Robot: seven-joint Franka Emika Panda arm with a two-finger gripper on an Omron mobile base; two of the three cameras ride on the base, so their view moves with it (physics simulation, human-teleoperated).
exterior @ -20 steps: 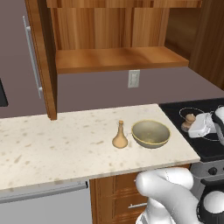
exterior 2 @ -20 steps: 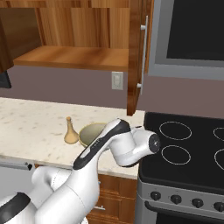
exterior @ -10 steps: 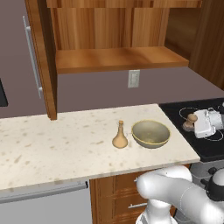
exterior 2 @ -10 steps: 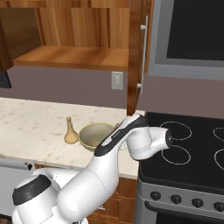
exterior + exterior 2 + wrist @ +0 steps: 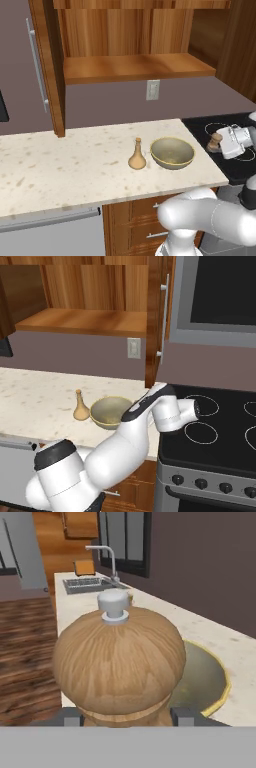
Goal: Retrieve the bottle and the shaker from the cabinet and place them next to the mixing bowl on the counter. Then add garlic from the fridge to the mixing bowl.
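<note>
On the speckled pale stone desk (image 5: 75,170), at its right end, I see the small tan gourd-shaped bottle (image 5: 137,155) standing upright just beside the olive-green mixing bowl with the yellow rim (image 5: 172,152), apart from it by a narrow gap. That one looks placed, I judge. Above, the open wooden cabinet shelf (image 5: 135,67) is bare where I can see it.

Further right, over the black glass stovetop (image 5: 240,165), my tool (image 5: 224,143) is clamped on the round-headed wooden shaker with a small silver knob (image 5: 117,659). From the hand camera its domed top sits between the two dark fingertips (image 5: 182,716), which grip it low, at the neck under the dome, with the bowl showing behind it.

The shaker reads as turned wood: stiff, moderately light, smooth enough to slip if the grip loosens. The narrow waist below the bulge is the sound place to hold it, since the dome stops it sliding down. It is top-heavy, I reckon, so I would set it down square on its base beside the bowl, on the desk rather than the stove.
</note>
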